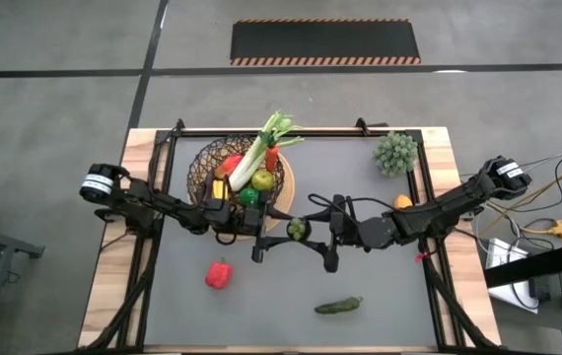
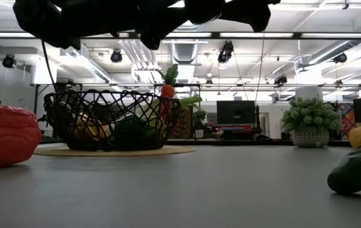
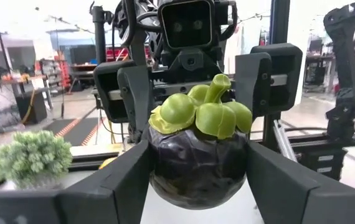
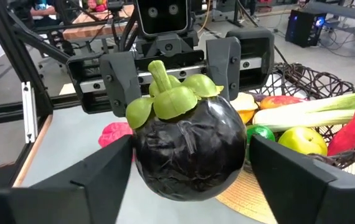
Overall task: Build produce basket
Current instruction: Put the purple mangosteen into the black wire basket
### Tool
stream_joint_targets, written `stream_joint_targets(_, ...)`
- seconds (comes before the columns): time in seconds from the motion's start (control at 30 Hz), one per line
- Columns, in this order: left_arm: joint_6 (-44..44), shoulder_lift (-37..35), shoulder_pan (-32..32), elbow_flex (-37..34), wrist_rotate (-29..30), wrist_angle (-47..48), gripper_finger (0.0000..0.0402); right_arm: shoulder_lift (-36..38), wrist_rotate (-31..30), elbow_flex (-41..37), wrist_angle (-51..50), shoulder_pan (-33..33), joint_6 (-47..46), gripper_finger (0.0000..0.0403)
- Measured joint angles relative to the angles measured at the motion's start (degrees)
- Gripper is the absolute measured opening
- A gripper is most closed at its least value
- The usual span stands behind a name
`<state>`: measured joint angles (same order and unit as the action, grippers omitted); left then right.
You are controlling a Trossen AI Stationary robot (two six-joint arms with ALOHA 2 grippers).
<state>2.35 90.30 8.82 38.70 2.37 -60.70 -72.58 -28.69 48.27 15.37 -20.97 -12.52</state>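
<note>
Both grippers meet over the surface just beside the basket, with the round purple mangosteen between them, its green stem pointing up. The left gripper has its jaws against the mangosteen's sides. The right gripper brackets it with jaws wide; whether those still touch is hard to make out.

Mangosteen: glossy dark purple, crinkled sheen, bright green leafy cap. Basket: dark brown crisscross wire, tan base disc. Leek inside: white stalk fading to pale green. Carrot: orange-red. Apple: yellow-green. Loose pepper on mat: bright red. Cucumber: dark green. Lemon: yellow-orange. Spiky plant: grey-green. Mat: plain grey; table edge: light wood. Arms: black.
</note>
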Motion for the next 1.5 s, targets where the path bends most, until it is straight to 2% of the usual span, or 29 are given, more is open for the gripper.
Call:
stream_joint_targets(0.17, -3.3, -0.4, 0.0, -1.0, 1.9, 0.3, 0.0217, 1.0, 0.0, 0.0, -0.3, 0.0, -1.5, 0.0341)
stream_joint_targets(0.3, -6.4, -2.4, 0.0, -2.5, 7.3, 4.2, 0.0217, 3.9, 0.0, 0.0, -1.4, 0.0, -4.1, 0.0348)
stream_joint_targets(0.4, -8.0, -6.3, 0.0, -3.0, 15.4, 14.1, 0.0216, 6.3, 0.0, 0.0, -4.0, 0.0, -5.7, 0.0342)
stream_joint_targets(0.57, -13.4, -16.4, -0.4, -3.2, 33.2, 38.6, 0.0216, 8.5, 0.0, 0.0, -7.3, 0.0, -7.2, 0.0329)
stream_joint_targets(0.7, -22.6, -24.7, -1.7, -3.5, 44.6, 55.5, 0.0216, 8.1, 0.0, 0.0, -8.0, 0.0, -7.0, 0.0327)
stream_joint_targets(0.83, -35.2, -31.3, -4.0, -5.9, 51.2, 67.1, 0.0216, 7.4, -0.2, 0.0, -7.8, 0.0, -6.6, 0.0327)
stream_joint_targets(0.93, -42.1, -34.4, -6.6, -8.4, 53.5, 71.1, 0.0216, 7.1, -1.8, 0.0, -8.2, 0.0, -6.5, 0.0327)
stream_joint_targets(1.1, -47.0, -35.0, -10.6, -12.2, 53.6, 71.2, 0.0216, 6.8, -3.1, -0.2, -7.8, 0.0, -6.5, 0.0327)
stream_joint_targets(1.5, -48.7, -29.4, -16.6, -14.3, 53.6, 71.1, 0.0217, 6.8, -4.5, -0.4, -7.8, 0.0, -7.0, 0.0327)
